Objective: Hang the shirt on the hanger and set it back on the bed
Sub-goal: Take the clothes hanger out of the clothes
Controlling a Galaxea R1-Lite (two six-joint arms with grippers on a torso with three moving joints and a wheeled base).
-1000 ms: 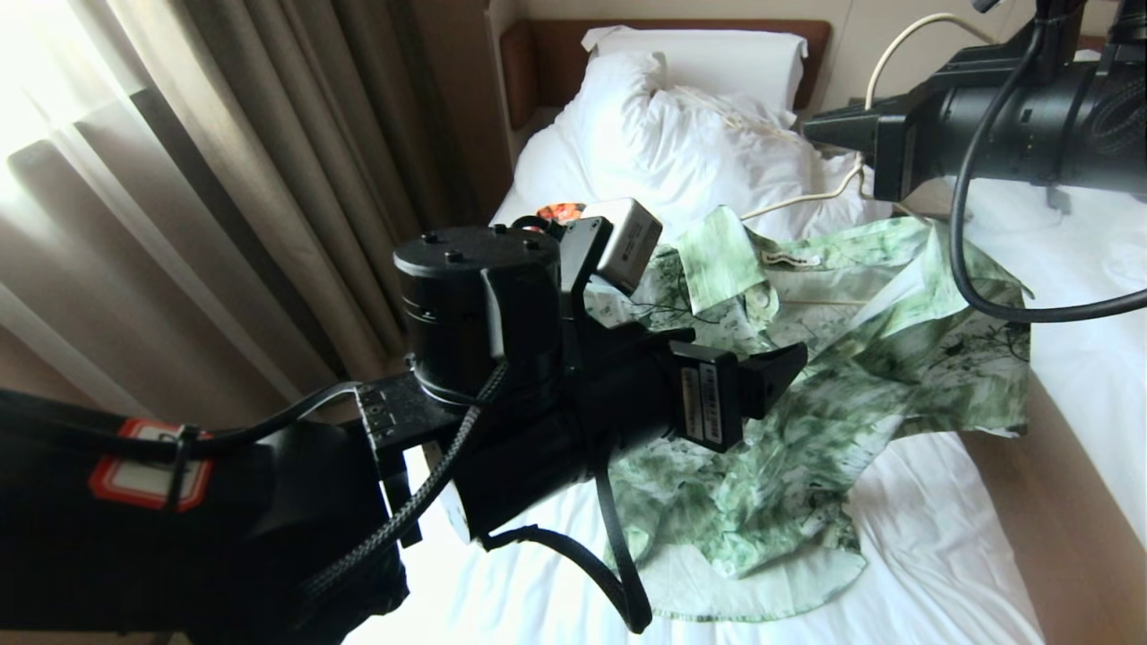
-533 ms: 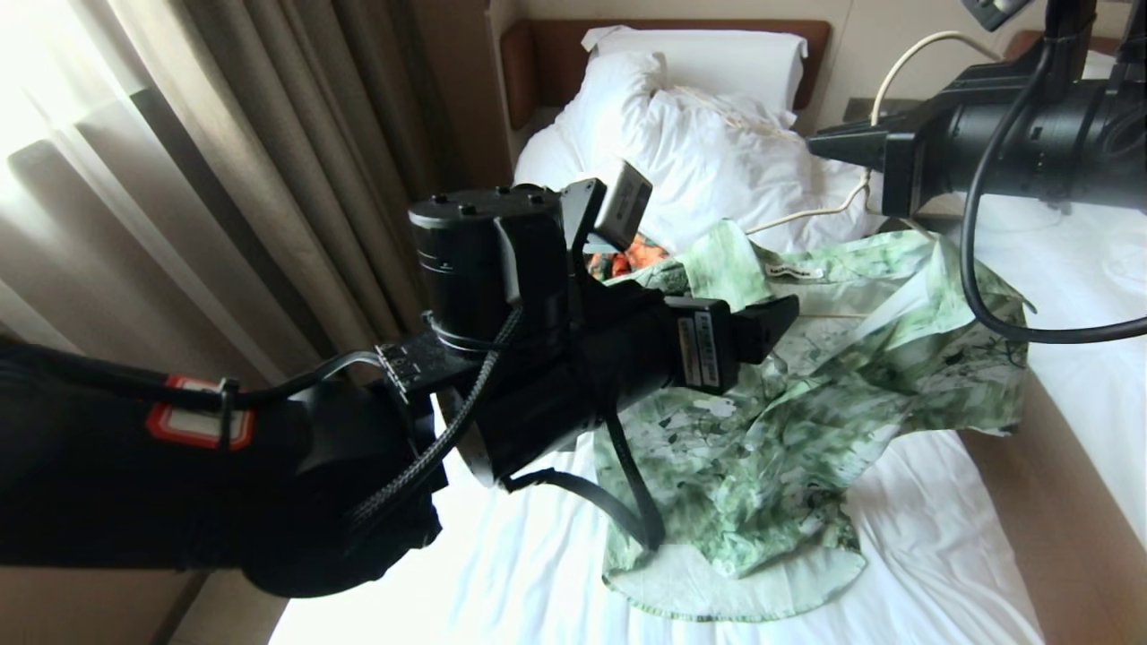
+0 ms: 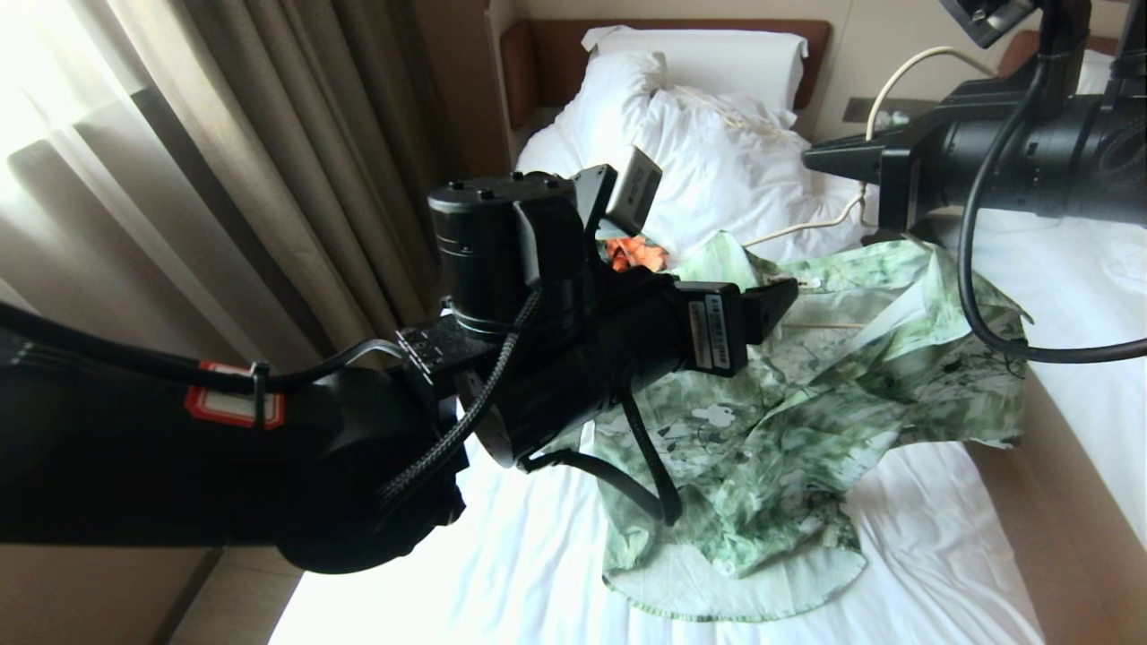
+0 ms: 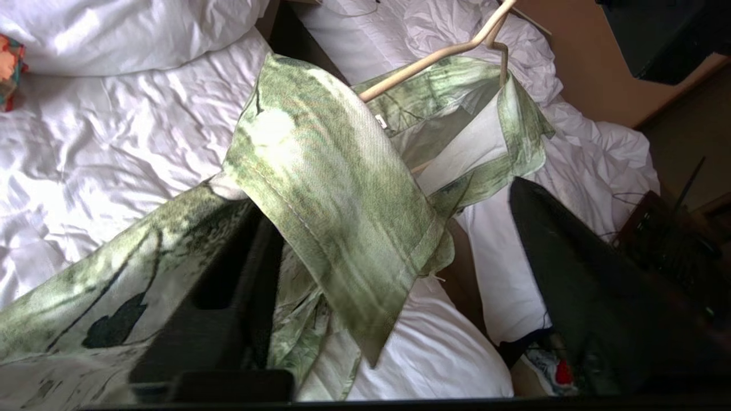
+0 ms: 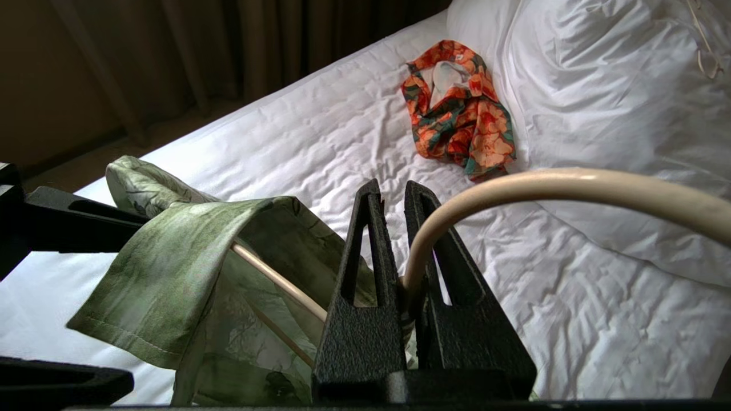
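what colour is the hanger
Cream-white hanger, clearest in the right wrist view.

The shirt (image 3: 806, 385) lies on the bed (image 3: 932, 555), partly lifted on the hanger (image 4: 434, 57). Behind it is the duvet (image 3: 708, 152), then the pillow (image 3: 717, 58). An orange garment (image 5: 460, 114) lies just beside the duvet, left of the shirt's collar.
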